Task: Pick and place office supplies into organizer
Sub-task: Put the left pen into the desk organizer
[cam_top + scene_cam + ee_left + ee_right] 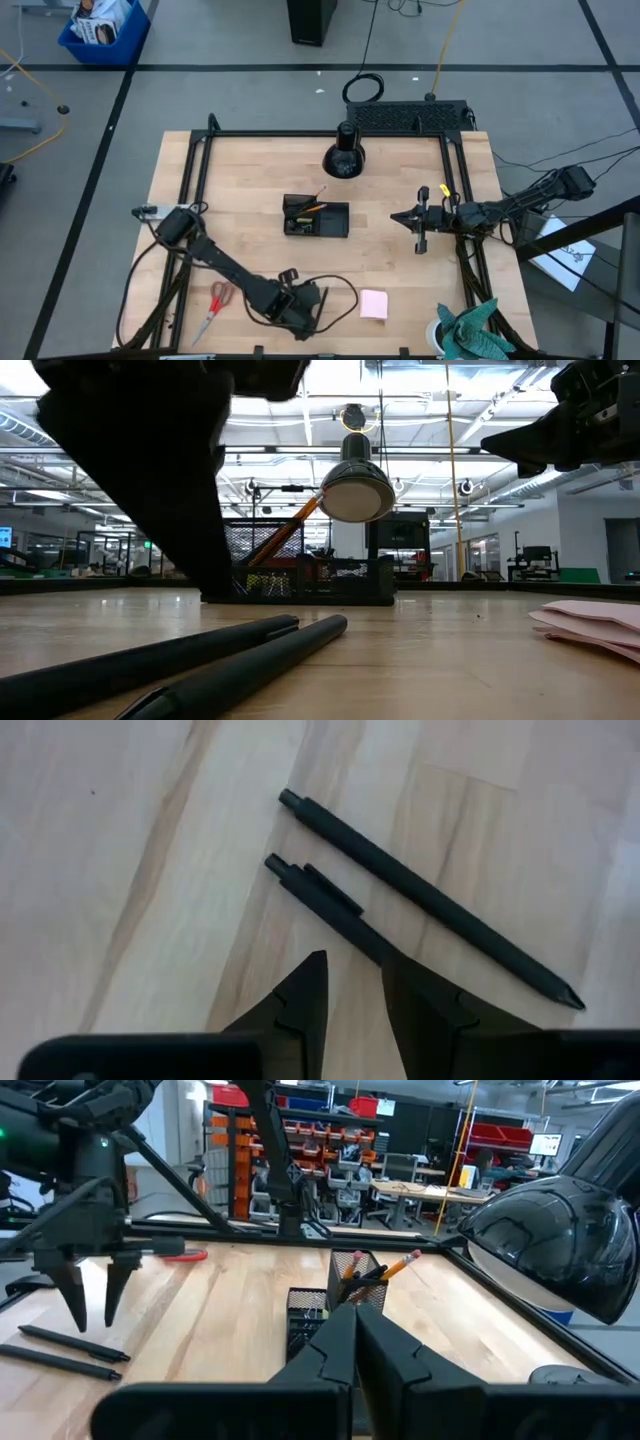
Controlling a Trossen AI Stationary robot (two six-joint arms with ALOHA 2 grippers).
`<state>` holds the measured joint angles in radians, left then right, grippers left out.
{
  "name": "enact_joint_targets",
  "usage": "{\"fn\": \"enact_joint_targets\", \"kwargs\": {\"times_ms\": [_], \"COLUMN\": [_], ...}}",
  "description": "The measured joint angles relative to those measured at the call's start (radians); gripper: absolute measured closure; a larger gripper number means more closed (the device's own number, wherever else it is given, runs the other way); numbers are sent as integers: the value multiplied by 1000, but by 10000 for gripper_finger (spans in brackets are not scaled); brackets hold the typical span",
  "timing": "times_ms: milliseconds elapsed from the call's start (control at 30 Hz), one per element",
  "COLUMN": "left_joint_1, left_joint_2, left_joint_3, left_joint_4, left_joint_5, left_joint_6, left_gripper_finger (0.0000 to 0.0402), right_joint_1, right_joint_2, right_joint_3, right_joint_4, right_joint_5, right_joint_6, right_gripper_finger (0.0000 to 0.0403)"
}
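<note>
Nearest the table's front edge: two thin black pens [420, 895] lie side by side, close but apart, flat on the wood. Left gripper [352, 982] hangs right above the nearer pen [325, 902], fingers parted to a narrow gap straddling its barrel, nothing pinched yet. The right wrist view shows its fingertips [92, 1295] clear of the tabletop, so not in contact. Judgement: the pens are light, stiff, round and smooth, so they may roll or skid; best taken mid-barrel, jaws across the axis, avoiding the clip end.

Red-handled scissors [213, 305] lie off to the left arm's side near the front edge; pink sticky-note pad [373, 304] on the other side, soft-edged stack, light.

Mid-table: black mesh organizer [316, 217], orange pencils [398, 1266] already leaning in its taller cup.

Right gripper [421, 243] waits beside the organizer on the right side, fingers pressed together, empty.

Farthest: a black cone-shaped lamp [344, 158] at the back.
</note>
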<state>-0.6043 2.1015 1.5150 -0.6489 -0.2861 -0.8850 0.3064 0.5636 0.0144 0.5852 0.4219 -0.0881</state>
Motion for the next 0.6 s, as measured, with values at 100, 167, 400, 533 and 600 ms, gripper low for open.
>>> {"fn": "enact_joint_targets", "kwargs": {"times_ms": [100, 167, 400, 533, 600], "left_joint_1": [4, 4, 6, 10, 13], "left_joint_2": [0, 0, 17, 44, 54], "left_joint_3": [0, 0, 0, 0, 1], "left_joint_4": [7, 20, 30, 40, 53], "left_joint_5": [9, 23, 60, 84, 88], "left_joint_6": [-29, -42, -81, -73, -64], "left_gripper_finger": [300, 300, 300, 300, 300], "right_joint_1": [0, 0, 0, 0, 0], "right_joint_2": [1, 2, 2, 2, 2], "right_joint_3": [0, 0, 0, 0, 0], "right_joint_4": [1, 0, 1, 1, 1], "right_joint_5": [1, 1, 0, 0, 1], "right_joint_6": [-2, -2, 5, 5, 5], "right_gripper_finger": [399, 399, 399, 399, 399]}}
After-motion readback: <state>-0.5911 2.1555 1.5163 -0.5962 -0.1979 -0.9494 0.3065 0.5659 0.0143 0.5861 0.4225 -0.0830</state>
